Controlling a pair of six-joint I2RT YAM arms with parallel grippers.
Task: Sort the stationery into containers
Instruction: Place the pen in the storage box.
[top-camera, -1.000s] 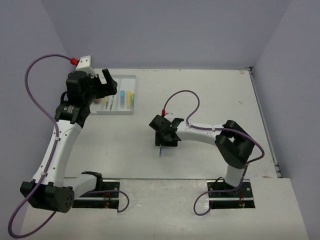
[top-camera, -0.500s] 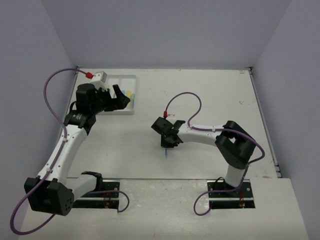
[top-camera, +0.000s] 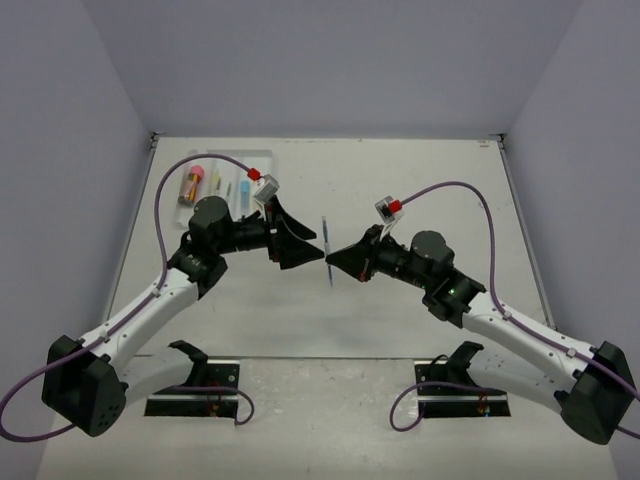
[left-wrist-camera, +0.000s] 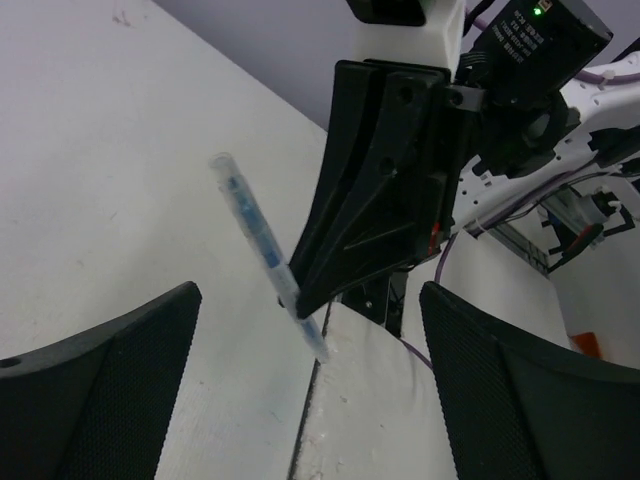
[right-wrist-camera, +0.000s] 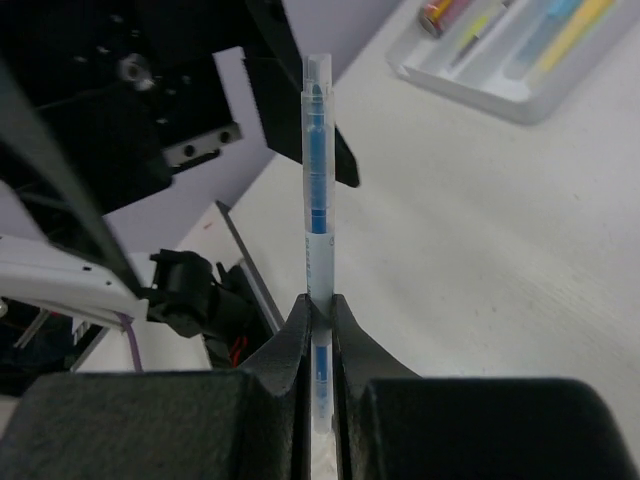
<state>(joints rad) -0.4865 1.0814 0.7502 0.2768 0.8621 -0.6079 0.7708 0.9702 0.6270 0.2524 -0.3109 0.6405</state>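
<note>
My right gripper (top-camera: 333, 262) is shut on a thin clear pen with a blue core (top-camera: 326, 250) and holds it at a slant, front to back, above the middle of the table. The right wrist view shows the pen (right-wrist-camera: 318, 200) pinched low between the fingers (right-wrist-camera: 296, 335). My left gripper (top-camera: 305, 245) faces it from the left and is open. In its wrist view the pen (left-wrist-camera: 262, 243) is just beyond the wide-apart fingers (left-wrist-camera: 95, 390) and touches neither. The white tray (top-camera: 262, 156) at the back left holds a pink-capped tube (top-camera: 192, 183) and highlighters (top-camera: 243, 186).
The left arm's elbow and cable cover the near part of the tray. In the right wrist view the tray (right-wrist-camera: 470, 88) lies at the top right. The arm bases' black rails (top-camera: 200, 390) run along the near edge. Grey walls close in the table on three sides.
The right gripper shut on the pen on the table and lifted it. The left arm swung from the tray to the centre and now faces the pen.
</note>
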